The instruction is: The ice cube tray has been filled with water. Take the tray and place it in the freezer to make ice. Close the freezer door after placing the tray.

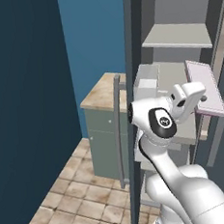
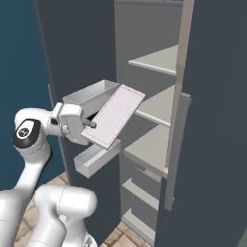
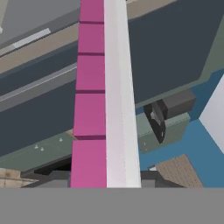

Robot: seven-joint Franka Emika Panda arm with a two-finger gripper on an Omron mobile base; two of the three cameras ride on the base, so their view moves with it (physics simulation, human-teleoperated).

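Ice cube tray (image 2: 114, 116) held out in front of freezer (image 2: 159, 120) interior, just beside a mid shelf (image 2: 152, 147), tilted w/ far end higher — prob. lining up to slide in. Gripper (image 2: 89, 125) clamped on tray's near short edge, jaws nearly together on thin rim. Freezer door (image 1: 128, 107) open.

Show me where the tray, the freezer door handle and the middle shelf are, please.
tray (image 2: 116, 116), right base view, middle of its flat pale face.
door handle (image 1: 119, 132), left base view, midway along the vertical bar.
middle shelf (image 2: 157, 107), right base view, its bare top surface.
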